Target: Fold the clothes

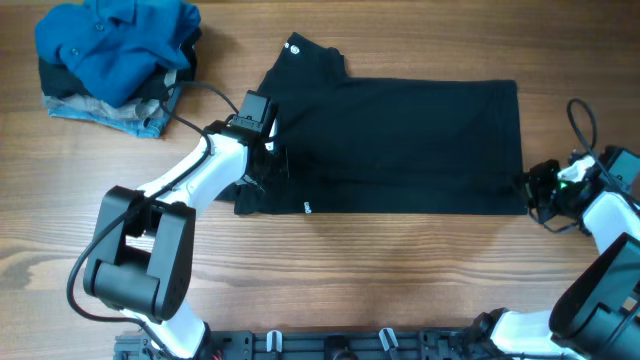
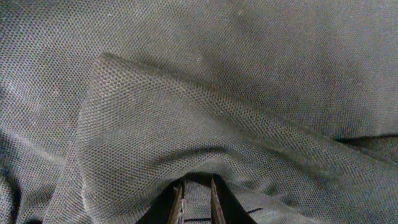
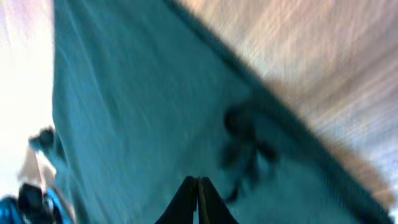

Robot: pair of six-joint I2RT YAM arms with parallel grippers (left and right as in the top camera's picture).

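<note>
The black T-shirt (image 1: 420, 140) lies flat across the middle of the table, with a white neck label (image 1: 294, 46) at the top left and a white hem tag (image 1: 307, 208) at the lower edge. My left gripper (image 1: 268, 150) is on the shirt's left part. In the left wrist view its fingers (image 2: 196, 200) are nearly together with a raised fold of the black fabric (image 2: 186, 124) between them. My right gripper (image 1: 533, 190) is at the shirt's lower right corner. In the blurred right wrist view its fingers (image 3: 198, 186) are pressed together over the fabric (image 3: 124, 124).
A pile of other clothes sits at the back left corner: a bright blue shirt (image 1: 115, 45) on top of a grey-blue denim piece (image 1: 110, 115). A black cable (image 1: 200, 90) runs from the pile side to the left arm. Bare wood table (image 1: 400, 270) lies in front.
</note>
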